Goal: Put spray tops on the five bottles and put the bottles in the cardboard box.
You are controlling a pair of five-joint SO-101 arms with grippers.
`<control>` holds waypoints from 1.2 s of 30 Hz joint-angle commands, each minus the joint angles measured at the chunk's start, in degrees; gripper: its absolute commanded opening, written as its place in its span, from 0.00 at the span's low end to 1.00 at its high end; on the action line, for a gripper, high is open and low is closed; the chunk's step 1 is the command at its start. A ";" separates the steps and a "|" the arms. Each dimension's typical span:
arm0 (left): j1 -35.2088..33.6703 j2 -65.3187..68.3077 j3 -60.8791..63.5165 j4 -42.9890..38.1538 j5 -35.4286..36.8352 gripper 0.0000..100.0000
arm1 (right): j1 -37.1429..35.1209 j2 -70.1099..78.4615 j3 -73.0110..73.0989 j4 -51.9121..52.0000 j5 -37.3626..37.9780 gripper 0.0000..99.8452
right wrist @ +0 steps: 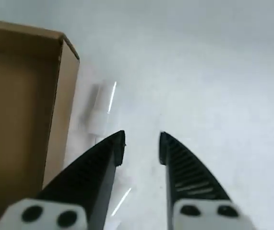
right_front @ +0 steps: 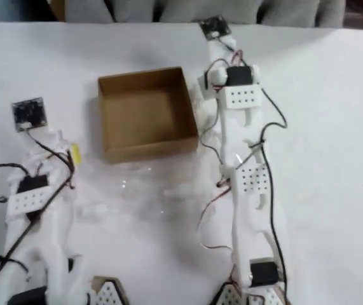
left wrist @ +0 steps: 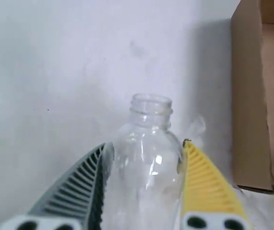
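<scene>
Between fingers (left wrist: 79, 191) of left gripper (left wrist: 146, 144), bottle (left wrist: 148, 158) lies lengthwise; neck (left wrist: 150, 111) outward

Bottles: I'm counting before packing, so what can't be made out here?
High view: the clear bottles are too faint against the white table to count.
Left wrist view: the bottle in the left hand is cut off by the frame edge.
Right wrist view: the white piece beside the cardboard box is too blurred to name.
</scene>
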 commanded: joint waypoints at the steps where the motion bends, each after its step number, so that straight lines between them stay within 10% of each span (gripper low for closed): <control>1: 0.75 -1.01 -0.35 -2.90 -0.70 0.02 | -1.01 0.40 -2.81 4.97 -4.84 0.20; 7: 0.75 -1.01 -0.35 -2.90 -0.70 0.02 | -1.19 3.47 -3.16 10.77 -2.73 0.19; 11: 0.57 -1.01 -0.35 -2.90 -0.70 0.02 | -1.45 3.91 -2.90 12.00 3.34 0.00; 26: 0.48 -1.01 -0.35 -2.90 -0.70 0.02 | 17.10 3.56 -0.26 12.44 -3.78 0.02; 36: 0.66 -1.01 -0.35 -2.90 -0.70 0.02 | 12.44 -9.10 16.18 12.44 -2.64 0.07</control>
